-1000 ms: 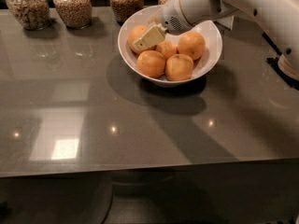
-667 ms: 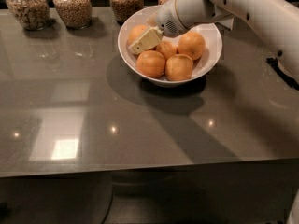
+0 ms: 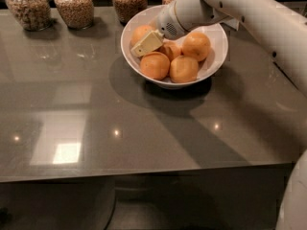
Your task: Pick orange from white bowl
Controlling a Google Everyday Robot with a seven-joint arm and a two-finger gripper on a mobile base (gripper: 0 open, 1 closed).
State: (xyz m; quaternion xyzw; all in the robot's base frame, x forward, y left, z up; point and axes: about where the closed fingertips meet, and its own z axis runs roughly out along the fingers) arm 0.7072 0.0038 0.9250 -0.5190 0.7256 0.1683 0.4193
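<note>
White arm enters from the right edge and reaches leftward across the far right of the scene. Wrist, a rounded white segment, is pitched down to the left. Gripper sits at far centre, its cream tip angled down-left. More white body shows at the near right corner.

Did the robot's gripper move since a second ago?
Yes, a little, down and to the left. The gripper stays on the oranges inside the white bowl, a little nearer the bowl's left rim than before.
</note>
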